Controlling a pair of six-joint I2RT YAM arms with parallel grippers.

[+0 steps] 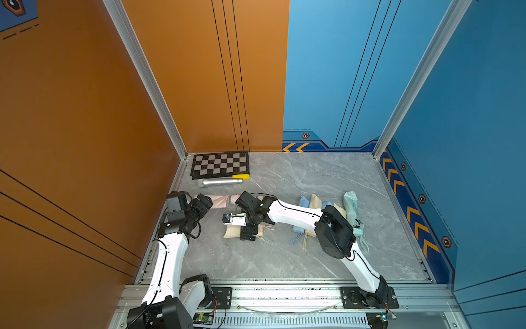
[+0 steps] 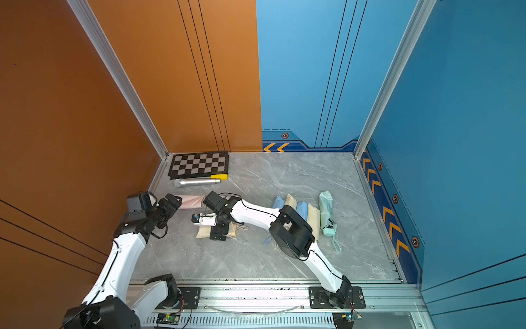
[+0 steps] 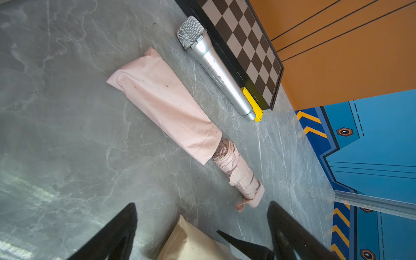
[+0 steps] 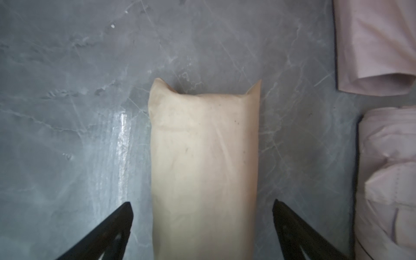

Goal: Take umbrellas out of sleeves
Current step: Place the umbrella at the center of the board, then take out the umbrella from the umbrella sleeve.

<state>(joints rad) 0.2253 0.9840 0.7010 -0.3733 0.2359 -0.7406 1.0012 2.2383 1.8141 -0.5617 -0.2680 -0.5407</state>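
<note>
The cream sleeve (image 4: 202,157) is a smooth, plump fabric tube with two pointed corners at its closed end. It lies flat just left of centre in both top views. The right gripper (image 4: 202,203) stands over it with its claw wide. Its black fingers (image 4: 122,219) sit one on each side, with table showing between them and the cloth, and it holds nothing. The left gripper (image 3: 202,208), at the table's left edge in both top views, is also spread wide and empty.

Beyond the left gripper, the pink sleeve (image 3: 164,105), smooth and faintly speckled, lies end to end with the pink umbrella (image 3: 236,171), a crinkly pleated bundle. The right wrist view shows a sliver of table between them, though the umbrella's tip may just reach the sleeve's mouth. A silver microphone (image 3: 213,67) with a mesh head lies along a chessboard (image 3: 243,38), just beside a yellow block (image 3: 252,103).

The table (image 1: 284,256) is glossy grey marble with pale veins. An orange wall (image 1: 85,142) stands on its left and a blue wall (image 1: 341,71) behind and to the right. Right of centre, blue and cream sleeves (image 1: 304,204) lie packed side by side, with a mint umbrella (image 1: 350,206) beside them. Open marble runs along the front edge and into the far right corner.
</note>
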